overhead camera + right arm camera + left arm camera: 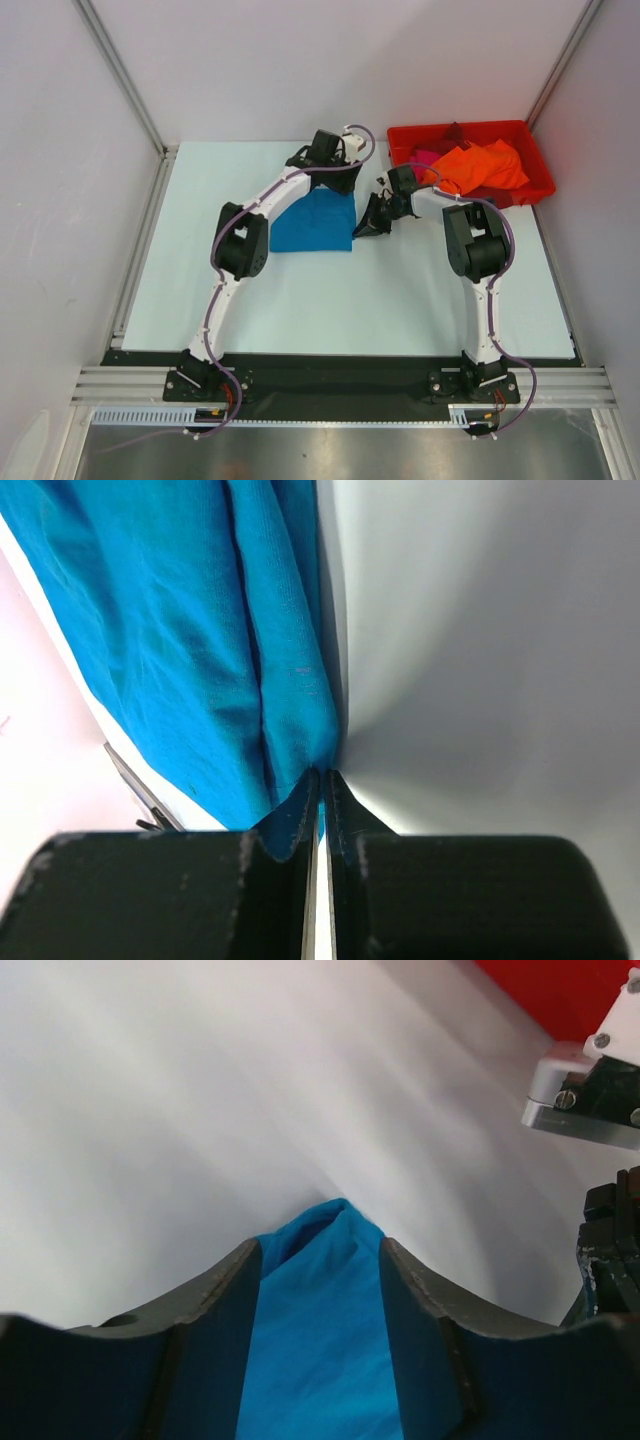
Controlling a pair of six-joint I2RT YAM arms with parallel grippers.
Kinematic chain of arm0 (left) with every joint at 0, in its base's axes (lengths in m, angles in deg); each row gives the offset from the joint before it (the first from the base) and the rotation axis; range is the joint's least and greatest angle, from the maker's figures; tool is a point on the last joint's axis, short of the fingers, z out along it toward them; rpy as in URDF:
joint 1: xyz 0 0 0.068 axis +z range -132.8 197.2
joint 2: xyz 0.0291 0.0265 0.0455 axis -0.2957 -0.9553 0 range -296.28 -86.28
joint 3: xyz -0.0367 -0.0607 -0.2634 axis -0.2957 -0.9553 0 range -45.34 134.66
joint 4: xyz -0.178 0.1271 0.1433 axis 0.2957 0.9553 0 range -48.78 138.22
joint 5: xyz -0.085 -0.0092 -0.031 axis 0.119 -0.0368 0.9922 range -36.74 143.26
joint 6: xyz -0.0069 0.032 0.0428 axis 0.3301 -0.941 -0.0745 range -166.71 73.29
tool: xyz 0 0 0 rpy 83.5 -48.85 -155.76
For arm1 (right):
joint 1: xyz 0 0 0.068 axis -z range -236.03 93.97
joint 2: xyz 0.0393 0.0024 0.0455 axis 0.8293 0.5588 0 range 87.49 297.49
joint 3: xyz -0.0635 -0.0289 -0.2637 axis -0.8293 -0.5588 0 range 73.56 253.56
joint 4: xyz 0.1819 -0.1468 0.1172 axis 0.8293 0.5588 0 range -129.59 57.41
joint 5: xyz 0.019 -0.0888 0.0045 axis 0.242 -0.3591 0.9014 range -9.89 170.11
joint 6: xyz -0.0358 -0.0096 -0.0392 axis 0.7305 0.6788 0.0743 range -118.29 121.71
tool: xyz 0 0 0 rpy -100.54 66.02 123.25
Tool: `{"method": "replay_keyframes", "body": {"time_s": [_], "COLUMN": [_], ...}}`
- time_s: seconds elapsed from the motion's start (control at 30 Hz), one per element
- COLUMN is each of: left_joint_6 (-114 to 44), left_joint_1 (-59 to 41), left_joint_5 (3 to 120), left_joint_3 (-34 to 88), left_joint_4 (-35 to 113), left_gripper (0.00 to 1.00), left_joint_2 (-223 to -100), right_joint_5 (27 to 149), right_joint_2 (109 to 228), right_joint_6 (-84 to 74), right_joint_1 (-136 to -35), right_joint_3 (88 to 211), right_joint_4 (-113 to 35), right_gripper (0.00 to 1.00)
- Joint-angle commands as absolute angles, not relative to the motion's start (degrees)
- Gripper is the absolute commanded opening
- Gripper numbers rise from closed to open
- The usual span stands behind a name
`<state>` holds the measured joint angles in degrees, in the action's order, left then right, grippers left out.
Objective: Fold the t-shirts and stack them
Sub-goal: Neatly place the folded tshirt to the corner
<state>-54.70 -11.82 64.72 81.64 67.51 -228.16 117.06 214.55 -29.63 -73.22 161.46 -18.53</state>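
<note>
I note the left arm reaching from its base at the near edge toward the far edge of the surface (pixel 400 300), ending just past the far side of the teal-blue t-shirt (pixel 315 225). Through its wrist camera, the left claw (pixel 318 1250) stands with its fingers (pixel 215 1305) well apart. Blue cloth fills the gap between them and rises to a small peak at the tips. I cannot tell whether the fingers touch the cloth. The teal-blue t-shirt lies on the surface as a flat, roughly four-sided patch, in the far half and just left of the middle. The left arm crosses over its left far corner. At the shirt's right edge sits the right claw (pixel 320 775). Its fingers are pressed together, leaving only a hairline slit, and are clamped on a fold of that blue cloth, which hangs bunched and creased to the left of the tips. In the far right corner of the surface stands the red bin (pixel 545 185). Inside it, the orange t-shirt (pixel 485 165) is heaped and spills toward the near rim. The magenta-pink t-shirt (pixel 425 157) shows at its left end. A dark red cloth (pixel 452 130) shows at the far wall, too small for me to describe further.
</note>
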Motion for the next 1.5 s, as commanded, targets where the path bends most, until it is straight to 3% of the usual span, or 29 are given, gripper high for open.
{"method": "replay_keyframes", "body": {"time_s": [0.0,0.17,0.37,0.43,0.47,0.93,1.47], "left_joint_6": [-54.8,-54.53,-56.11,-56.03,-55.68,-50.14,-44.87], "left_joint_1": [-12.07,-12.16,-12.07,-12.07,-12.07,-11.98,-11.98], "left_joint_5": [67.67,68.11,68.11,66.97,66.27,64.68,64.77], "left_joint_3": [84.99,86.05,86.05,86.84,87.19,80.7,83.24], "left_joint_4": [65.74,66.71,66.54,66.62,66.54,60.48,59.15], "left_gripper": [0.55,0.4,0.38,0.23,0.01,0.0,0.0], "left_joint_2": [-229.62,-231.21,-231.56,-232.0,-232.0,-224.0,-227.86], "right_joint_5": [117.82,118.26,118.52,118.87,118.79,122.47,126.96], "right_joint_2": [210.8,210.54,210.62,210.54,210.36,206.49,212.2], "right_joint_6": [-30.55,-31.78,-32.13,-32.39,-32.4,-38.89,-39.34], "right_joint_1": [-73.61,-73.52,-73.52,-73.52,-73.61,-72.82,-74.57], "right_joint_3": [160.75,160.13,160.48,160.22,160.04,152.22,146.86], "right_joint_4": [-20.26,-21.84,-22.28,-22.36,-22.45,-31.23,-36.34], "right_gripper": [0.05,0.05,0.05,0.05,0.04,0.0,0.0]}}
